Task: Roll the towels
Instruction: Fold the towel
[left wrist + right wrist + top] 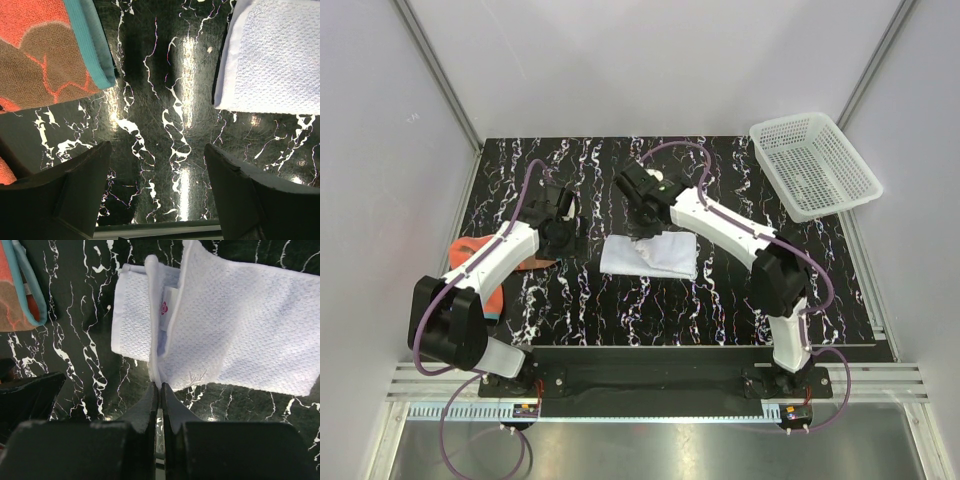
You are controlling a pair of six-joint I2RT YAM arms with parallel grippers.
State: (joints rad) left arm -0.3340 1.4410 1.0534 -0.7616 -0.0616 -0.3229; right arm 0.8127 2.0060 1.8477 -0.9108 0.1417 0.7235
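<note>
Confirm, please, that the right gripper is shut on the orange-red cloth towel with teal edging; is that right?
No: the right gripper is shut on a fold of the plain white cloth towel, as the right wrist view shows.

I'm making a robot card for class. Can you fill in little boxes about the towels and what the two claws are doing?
white towel: middle of the table, partly folded over, not rolled yet
orange towel: left side, partly hidden under the left arm, not rolled
left claw: open, holding nothing, over bare table between the two towels
right claw: shut, pinching an edge of the white towel
basket: far right corner, away from both claws
</note>
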